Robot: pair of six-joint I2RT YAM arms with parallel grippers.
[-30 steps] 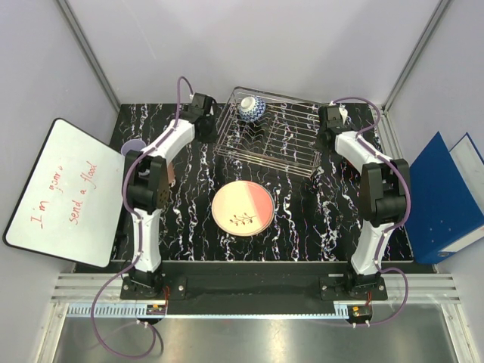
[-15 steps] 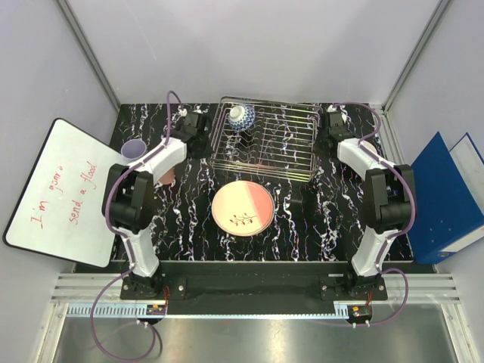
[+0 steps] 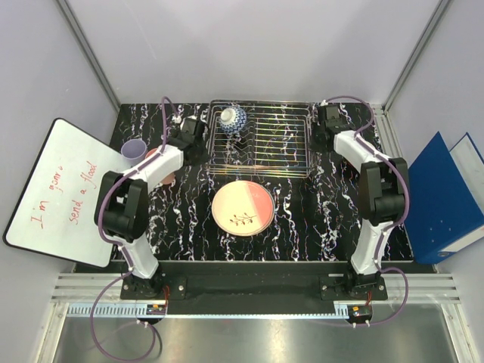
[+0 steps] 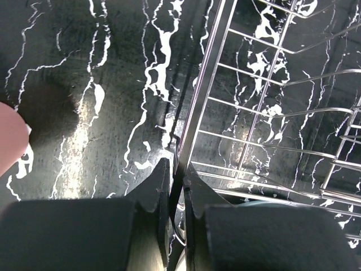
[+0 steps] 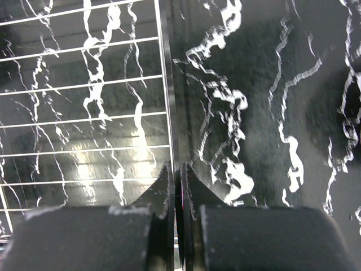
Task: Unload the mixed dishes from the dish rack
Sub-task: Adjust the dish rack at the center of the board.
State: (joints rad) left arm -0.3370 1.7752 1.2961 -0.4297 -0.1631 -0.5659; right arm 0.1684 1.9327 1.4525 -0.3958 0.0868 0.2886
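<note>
The cream-pink round plate (image 3: 242, 209) is out; a blue-white patterned bowl (image 3: 232, 118) sits in the silver wire dish rack (image 3: 280, 140). The left claw (image 4: 176, 167) and right claw (image 5: 176, 169) clench its rim.

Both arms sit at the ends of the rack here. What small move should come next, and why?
Probably open both grippers and back off. The left gripper and right gripper are each shut on an edge wire of the dish rack, while the blue-white bowl sits in it; a free gripper is needed to lift it out.

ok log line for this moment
left claw: shut on rack rim | right claw: shut on rack rim | bowl: in rack | plate: on table
</note>
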